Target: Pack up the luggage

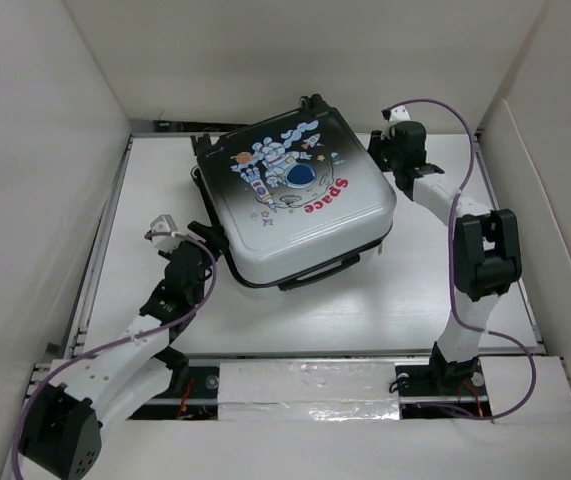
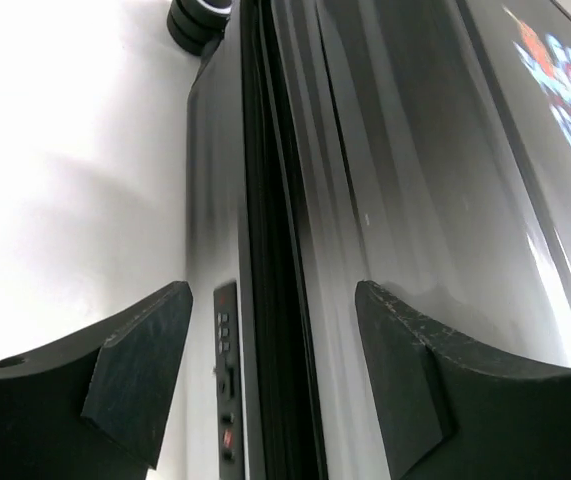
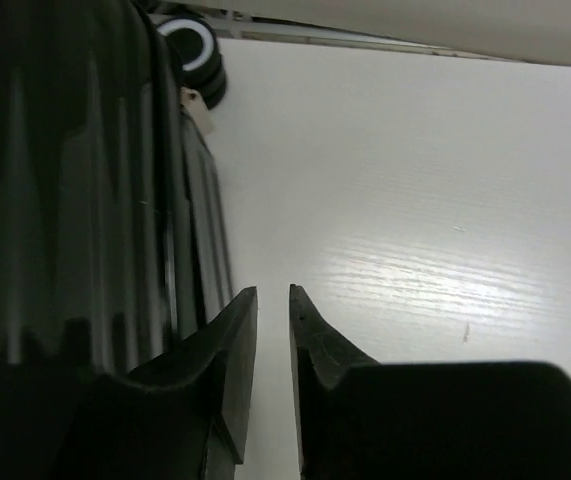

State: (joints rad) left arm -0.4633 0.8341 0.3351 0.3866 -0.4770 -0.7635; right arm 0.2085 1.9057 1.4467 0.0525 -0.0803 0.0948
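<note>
Top external shows the luggage (image 1: 295, 195) closed flat, astronaut print facing up.

Arms: white links, black joints; left arm (image 1: 115, 365), right arm (image 1: 470, 325).
Cables (image 1: 435, 101): purple, looped.
Left gripper (image 2: 272, 295): black wedge fingers, scuffed edges.
Bases (image 1: 430, 380): black.

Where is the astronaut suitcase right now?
In the top view, the luggage lies flat toward the back of the table, between the left gripper and the right gripper.

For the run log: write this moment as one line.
luggage closed on table | left gripper open astride its edge | right gripper nearly shut, empty, beside it
</note>
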